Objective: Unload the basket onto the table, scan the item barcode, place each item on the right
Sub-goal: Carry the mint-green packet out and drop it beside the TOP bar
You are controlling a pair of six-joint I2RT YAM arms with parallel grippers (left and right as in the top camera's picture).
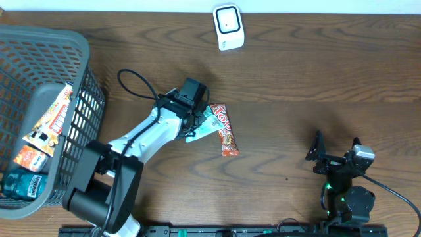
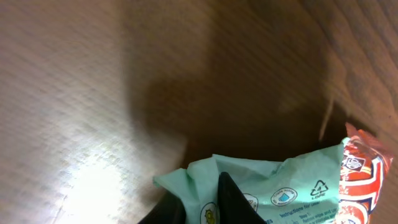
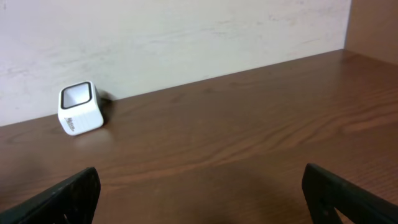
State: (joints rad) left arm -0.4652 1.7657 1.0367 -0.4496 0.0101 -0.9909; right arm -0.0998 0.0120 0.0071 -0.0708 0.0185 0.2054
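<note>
1. Closest up is the left hand [image 1: 196, 118]. Its fingers [image 2: 231, 198] fill the bottom of the wrist view, set close together with a corner of the mint-green packet [image 2: 273, 186] between them. Honestly can't tell if that's a real pinch or just contact, since the view is too cropped.
2. That packet lies about mid-desk, right under the hand. It touches the red snack bar [image 1: 225, 130] on the side toward the desk's right edge. The bar's long axis runs from far edge to near edge, a bit slanted.
3. From the packet, the scanner [image 1: 228, 27] is off toward the far edge and slightly right, well apart.
4. So the left arm is clearly the nearer one. Over by the near right corner, the right hand [image 1: 333, 156] sits spread wide and holds nothing.
</note>
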